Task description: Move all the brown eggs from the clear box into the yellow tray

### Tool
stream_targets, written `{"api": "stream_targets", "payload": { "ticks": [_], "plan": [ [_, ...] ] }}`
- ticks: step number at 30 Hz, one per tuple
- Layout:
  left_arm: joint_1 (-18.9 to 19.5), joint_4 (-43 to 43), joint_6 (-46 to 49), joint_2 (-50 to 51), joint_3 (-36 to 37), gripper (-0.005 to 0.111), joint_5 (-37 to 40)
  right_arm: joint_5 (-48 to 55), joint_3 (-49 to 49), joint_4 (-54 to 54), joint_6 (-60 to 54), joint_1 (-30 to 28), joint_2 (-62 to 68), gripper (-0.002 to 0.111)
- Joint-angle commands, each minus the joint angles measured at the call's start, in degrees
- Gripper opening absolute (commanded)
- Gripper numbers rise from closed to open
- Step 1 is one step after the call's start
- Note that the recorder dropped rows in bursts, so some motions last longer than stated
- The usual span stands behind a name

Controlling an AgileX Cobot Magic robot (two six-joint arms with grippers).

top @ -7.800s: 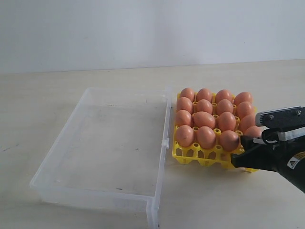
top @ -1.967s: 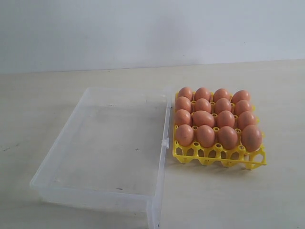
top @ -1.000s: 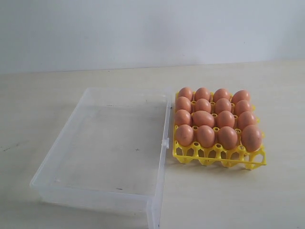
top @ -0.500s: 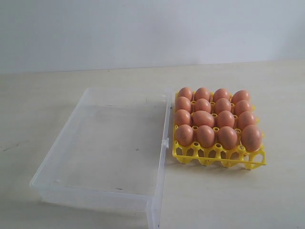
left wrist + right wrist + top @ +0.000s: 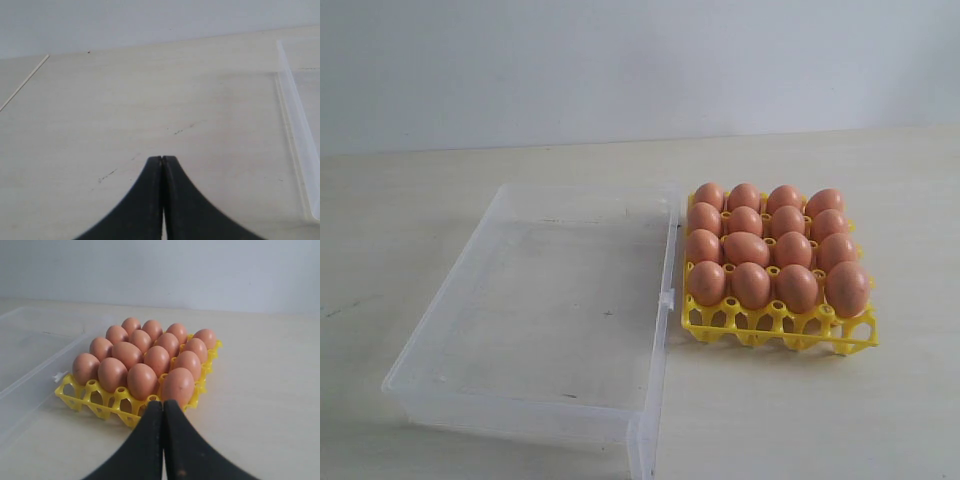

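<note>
Right gripper (image 5: 163, 402) has left ext. view since earlier, when it sat at the yellow tray's (image 5: 775, 335) near-right corner.

Ext.: all 16 cups hold brown eggs (image 5: 750, 248). Clear box (image 5: 660, 330), just left of tray, looks bare, so task seems done. Pale table (image 5: 840, 420), plain white wall (image 5: 620, 70).

L wrist: left gripper (image 5: 162, 159) pincer together, nothing held, over table beside box.

R wrist: pincer together, nothing held, just short of tray.
</note>
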Motion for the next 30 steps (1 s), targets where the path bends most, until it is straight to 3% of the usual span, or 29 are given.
{"api": "stream_targets", "payload": {
  "ticks": [1,5,30],
  "plan": [
    [-0.3,-0.1,-0.3,-0.3,-0.2,0.000,-0.4,0.5,0.2,-0.5,-0.7,-0.3,-0.3,0.000],
    [-0.3,-0.1,-0.3,-0.3,-0.2,0.000,-0.4,1.4,0.2,-0.5,-4.8,-0.3,-0.3,0.000],
    [-0.3,-0.1,-0.3,-0.3,-0.2,0.000,-0.4,0.8,0.2,1.7,-4.6,-0.3,-0.3,0.000]
  ]
}}
